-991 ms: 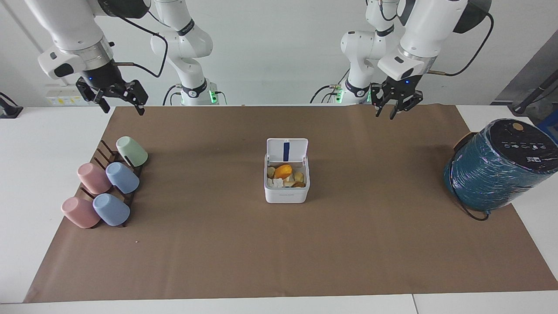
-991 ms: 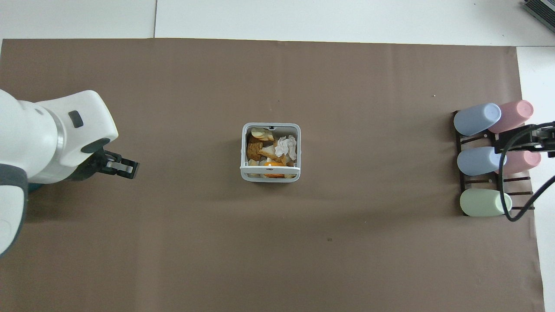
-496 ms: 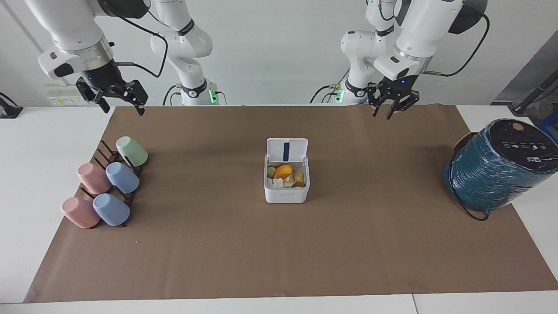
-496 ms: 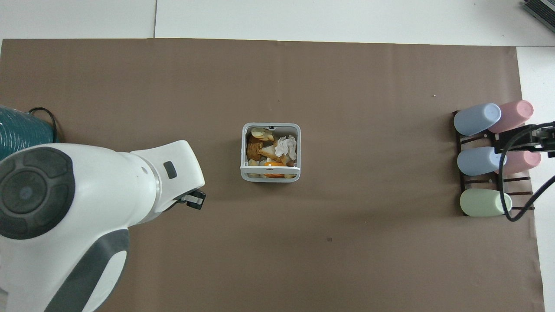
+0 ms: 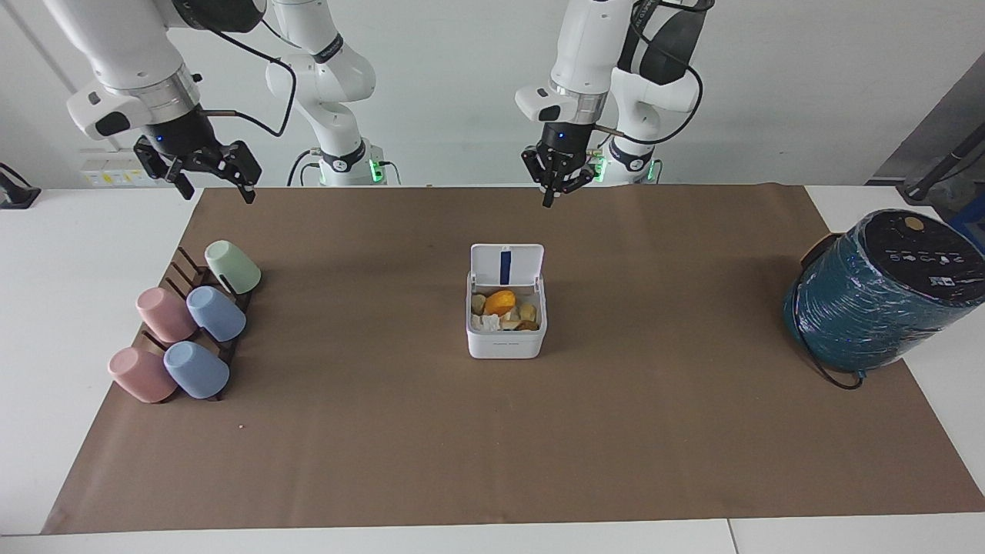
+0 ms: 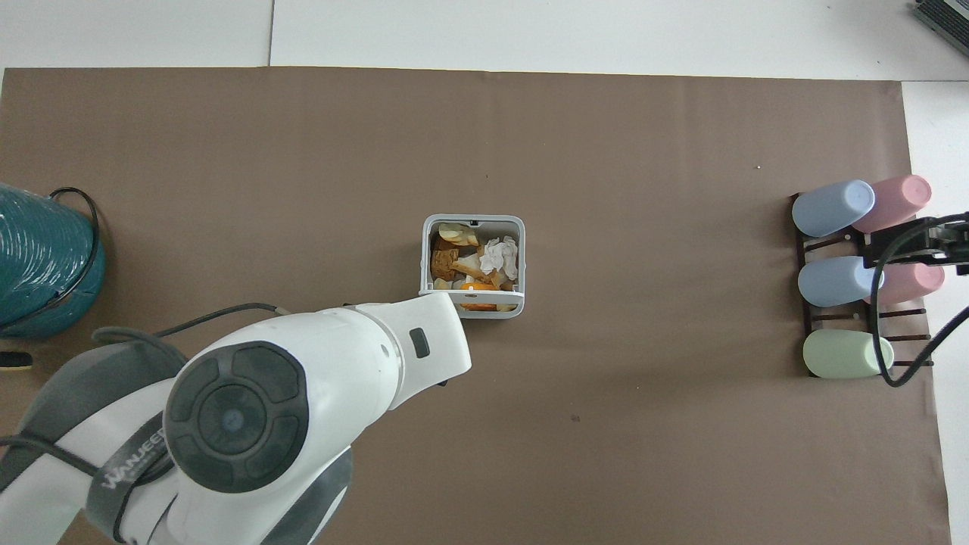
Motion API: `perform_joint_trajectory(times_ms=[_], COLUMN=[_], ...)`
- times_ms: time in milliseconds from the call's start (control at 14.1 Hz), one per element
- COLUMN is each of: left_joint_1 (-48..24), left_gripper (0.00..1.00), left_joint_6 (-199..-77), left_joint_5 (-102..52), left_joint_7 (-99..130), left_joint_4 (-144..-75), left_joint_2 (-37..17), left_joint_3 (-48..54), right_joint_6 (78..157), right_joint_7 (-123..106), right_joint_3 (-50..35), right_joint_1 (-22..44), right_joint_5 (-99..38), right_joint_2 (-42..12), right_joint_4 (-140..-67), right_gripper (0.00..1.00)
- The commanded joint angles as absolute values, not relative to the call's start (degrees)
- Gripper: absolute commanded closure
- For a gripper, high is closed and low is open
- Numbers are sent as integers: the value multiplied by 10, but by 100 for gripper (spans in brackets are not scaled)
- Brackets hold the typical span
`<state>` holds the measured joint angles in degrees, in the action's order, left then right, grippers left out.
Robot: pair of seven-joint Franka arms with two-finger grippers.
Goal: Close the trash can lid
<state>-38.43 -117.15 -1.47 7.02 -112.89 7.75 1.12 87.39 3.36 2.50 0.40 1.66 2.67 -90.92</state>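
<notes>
Facing view shows the trash can (image 5: 506, 327) at the middle of the brown paper mat (image 5: 616, 431), its lid (image 5: 506, 265) standing upright on the edge nearer the robots, blue-striped underside turned away from them, scraps (image 5: 504, 309) showing inside. Left gripper (image 5: 555, 192) hangs in the air over the mat beside the trash can, near the lid, fingertips pointing down; whether they are apart I cannot tell. Right gripper (image 5: 212, 181) waits with fingers spread above the cup rack (image 5: 188, 331). Teal wrapped cylinder (image 5: 877, 288) sits at the left arm's end.
</notes>
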Motion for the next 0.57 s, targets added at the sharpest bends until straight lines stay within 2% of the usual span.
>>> perform_joint_trajectory(times_ms=[0, 496], left_joint_1=[-411, -421], left_gripper=[100, 100], left_joint_6=[-1207, -1303], left_joint_5=[-5, -5], left_joint_7=[98, 121], left_joint_4=[-1129, -1114], left_joint_2=[48, -9], left_joint_3=[3, 3], right_joint_6=[865, 865], right_joint_7=[21, 21], right_joint_3=[22, 22], right_joint_1=[-1, -1], right_joint_5=[5, 5], right_joint_2=[37, 37], right_joint_4=[-915, -915], right_gripper=[0, 0])
